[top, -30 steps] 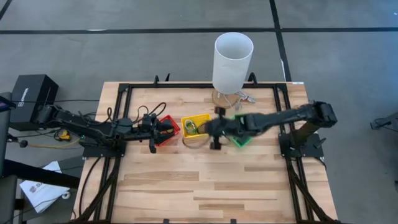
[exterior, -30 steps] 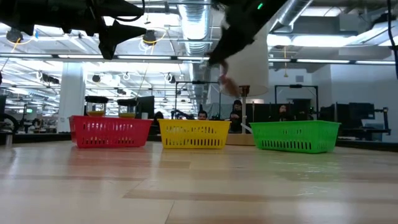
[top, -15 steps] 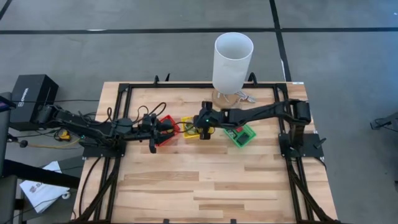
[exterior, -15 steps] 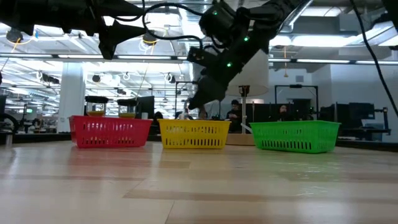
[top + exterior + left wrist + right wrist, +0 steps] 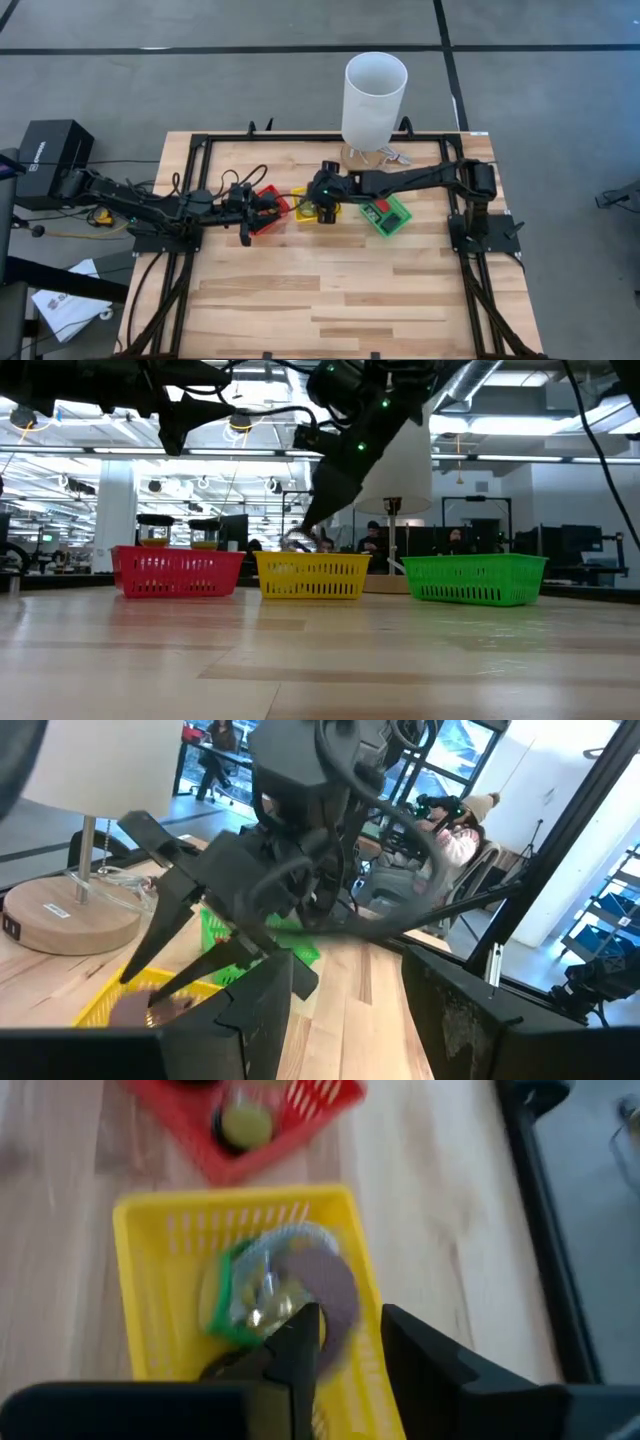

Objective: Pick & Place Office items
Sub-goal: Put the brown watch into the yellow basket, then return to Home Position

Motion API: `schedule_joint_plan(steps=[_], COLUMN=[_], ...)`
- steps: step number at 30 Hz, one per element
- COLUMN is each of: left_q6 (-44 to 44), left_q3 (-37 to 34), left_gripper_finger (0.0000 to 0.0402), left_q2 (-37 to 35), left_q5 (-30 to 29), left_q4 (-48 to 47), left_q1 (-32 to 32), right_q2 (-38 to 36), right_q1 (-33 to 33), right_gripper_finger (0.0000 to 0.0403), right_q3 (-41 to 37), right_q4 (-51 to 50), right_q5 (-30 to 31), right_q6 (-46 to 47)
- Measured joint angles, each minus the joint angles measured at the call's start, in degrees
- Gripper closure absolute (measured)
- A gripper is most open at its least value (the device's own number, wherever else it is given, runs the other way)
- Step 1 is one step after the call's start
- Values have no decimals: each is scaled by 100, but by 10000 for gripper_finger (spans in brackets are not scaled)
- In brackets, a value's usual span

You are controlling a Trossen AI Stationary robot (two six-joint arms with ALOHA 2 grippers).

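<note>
My right gripper [image 5: 350,1316] hangs open above the yellow basket [image 5: 130,1260], in the middle of the row of baskets [image 5: 310,196]. Below its fingers a blurred greyish ring [image 5: 322,1276] shows over the basket, beside a green piece [image 5: 220,1308] lying inside. The low view has a grey blur [image 5: 295,541] just under the gripper, at the basket's rim. The red basket [image 5: 272,205] holds a round yellowish disc [image 5: 243,1122]. Dark and red pieces lie in the green basket [image 5: 386,216]. My left gripper [image 5: 250,214] waits over the red basket.
A tall white cylinder [image 5: 375,95] on a round wooden base [image 5: 60,915] stands just behind the baskets, near the table's far edge. Black frame rails [image 5: 200,190] run along both sides. The near half of the wooden table [image 5: 330,300] lies in front of the baskets.
My right gripper has moved from the yellow basket's right edge a little toward the table's left and now hangs above the yellow basket. A small pale thing that showed at its fingers a second ago now appears as a blur below them, at the yellow basket.
</note>
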Motion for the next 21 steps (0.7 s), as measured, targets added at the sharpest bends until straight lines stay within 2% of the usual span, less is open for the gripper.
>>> schedule_joint_plan(steps=[7,13,18,21], left_q6=[-1,0,69,505], left_q3=[0,0,0,-1], left_gripper_finger=[215,215,215,215], left_q2=[0,0,-107,-255], left_q5=[0,0,-1,0], left_q4=[0,0,-13,-85], left_q1=[0,0,0,-2], right_q2=[5,-1,-506,-982], right_q1=[77,160,430,643], right_gripper_finger=[285,284,284,284], right_q3=[347,939,1221,1214], right_q4=[-1065,-2475,-3400,-3671], right_q5=[-2,3,4,11], right_q6=[557,1308,1506,1547])
